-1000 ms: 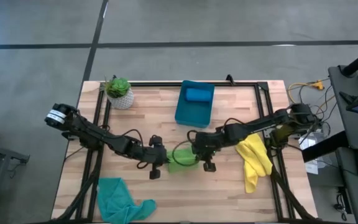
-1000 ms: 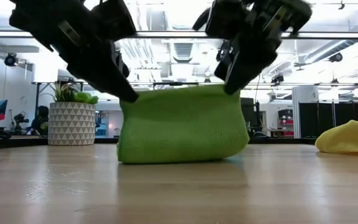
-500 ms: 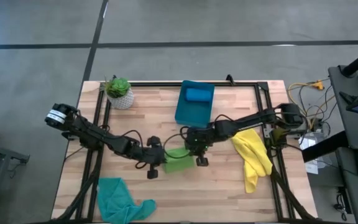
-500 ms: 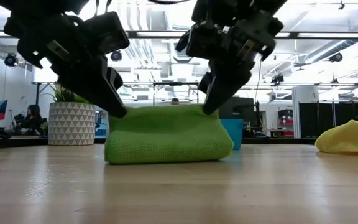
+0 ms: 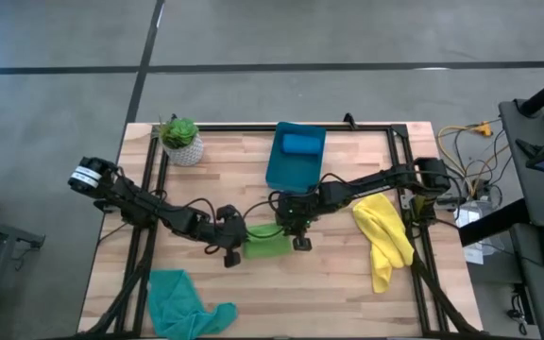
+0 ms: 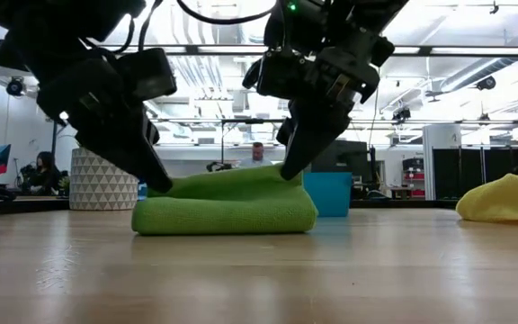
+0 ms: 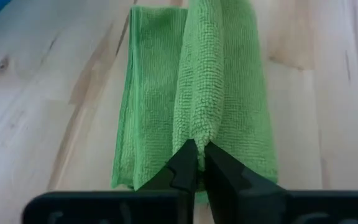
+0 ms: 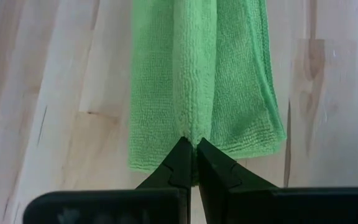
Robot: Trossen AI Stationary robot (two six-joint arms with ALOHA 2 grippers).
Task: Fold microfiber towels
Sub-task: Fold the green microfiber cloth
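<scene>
Both grippers pinch the top layer of the green towel (image 5: pixel 264 242), which lies low and doubled on the table (image 5: pixel 348 293) near its middle. The left gripper (image 7: pixel 199 163) is closed on a raised ridge of the cloth at one end; the right gripper (image 8: pixel 194 158) is closed on the same ridge at the other end. In the low view the towel (image 6: pixel 225 206) rests flat along its lower layers, with the upper layer lifted slightly at the two pinch points.

Risks, as judged from this state. If one gripper lets go before the other, the ridge may be dragged sideways and the layers skew. If the fingers lift away without opening fully, the microfiber may cling and pull the fold open. The lower layer edges look uneven in the left wrist view, so a released ridge may settle off-centre and leave a crooked fold.

Containers. A blue bin (image 5: pixel 296 161) stands at the far side of the table, apart from the green towel, and holds a rolled or folded blue towel (image 5: pixel 300 144). A patterned pot (image 5: pixel 183 149) at the far left corner holds a small green plant (image 5: pixel 178 130).

Other towels lie loose: yellow towel (image 5: pixel 385 241) at the right edge, teal towel (image 5: pixel 182 304) at the near left.
</scene>
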